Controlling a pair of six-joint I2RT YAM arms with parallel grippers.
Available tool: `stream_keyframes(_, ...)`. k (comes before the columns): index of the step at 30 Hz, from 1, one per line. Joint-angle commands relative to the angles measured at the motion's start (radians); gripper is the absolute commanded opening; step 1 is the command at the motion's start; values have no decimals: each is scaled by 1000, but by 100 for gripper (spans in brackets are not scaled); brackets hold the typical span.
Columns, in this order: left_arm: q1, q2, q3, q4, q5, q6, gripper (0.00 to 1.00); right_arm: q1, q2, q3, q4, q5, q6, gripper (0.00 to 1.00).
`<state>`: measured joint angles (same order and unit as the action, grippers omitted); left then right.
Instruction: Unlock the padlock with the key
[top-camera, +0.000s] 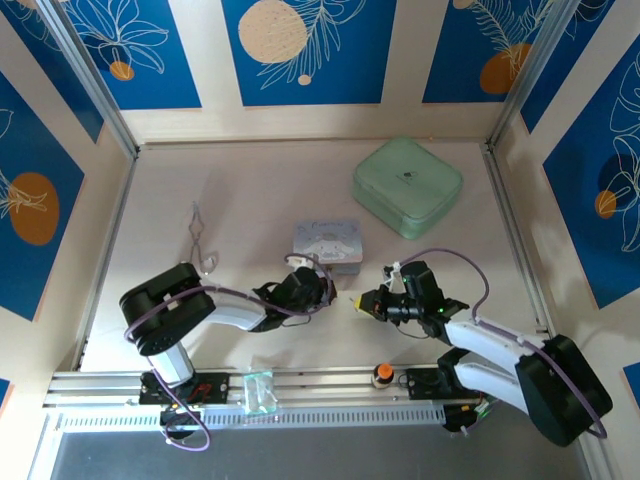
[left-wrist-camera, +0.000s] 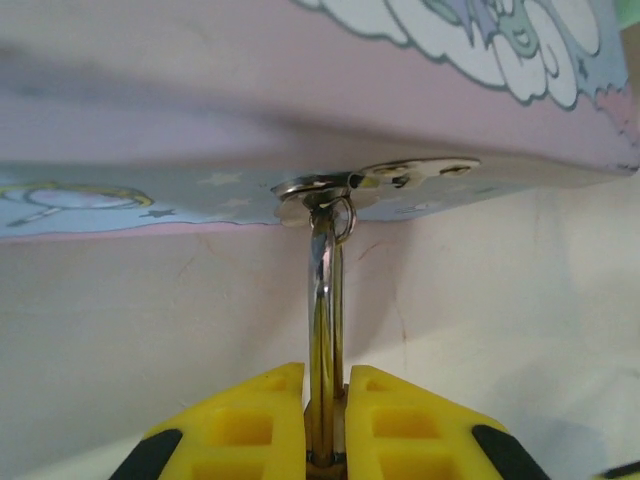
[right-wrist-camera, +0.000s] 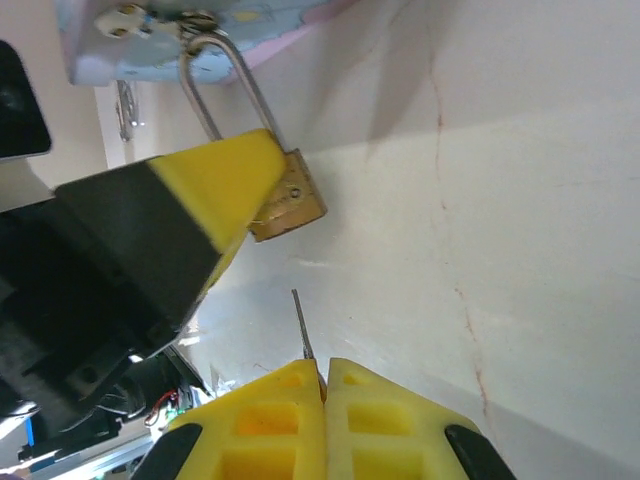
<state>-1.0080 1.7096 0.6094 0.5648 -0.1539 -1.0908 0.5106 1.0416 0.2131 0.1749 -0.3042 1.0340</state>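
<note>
My overhead camera sits above and behind the arm bases and looks down and forward over the whole table (top-camera: 250, 190) from well back. My left wrist camera rides low, sighting along the left gripper (left-wrist-camera: 325, 390) at the edge of the tin (left-wrist-camera: 300, 110), very close. My right wrist camera sights past the right gripper (right-wrist-camera: 323, 372) and the key (right-wrist-camera: 301, 325), tilted and also close. Both wrist views share the padlock (right-wrist-camera: 288, 205) and the hasp (left-wrist-camera: 400, 175). The overhead view holds that same patch, small, at table centre.
</note>
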Motion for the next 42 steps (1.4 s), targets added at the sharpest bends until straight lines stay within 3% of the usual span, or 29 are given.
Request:
stream_keyframes(1, 3, 20, -46, 138, 14, -154, 0, 6, 75, -8, 149, -70, 59, 0)
stream_keyframes(14, 3, 71, -114, 359, -6, -314, 0, -7, 242, -19, 387, -187, 213, 0)
stream_keyframes(20, 2, 75, -129, 377, -19, -348, 0, -7, 237, -21, 358, -179, 230, 0)
stream_keyframes(26, 0, 123, -149, 503, -13, -410, 0, -21, 209, -28, 349, -165, 237, 0)
stream_keyframes(42, -7, 149, -148, 569, -4, -458, 0, -22, 233, -16, 386, -140, 255, 0)
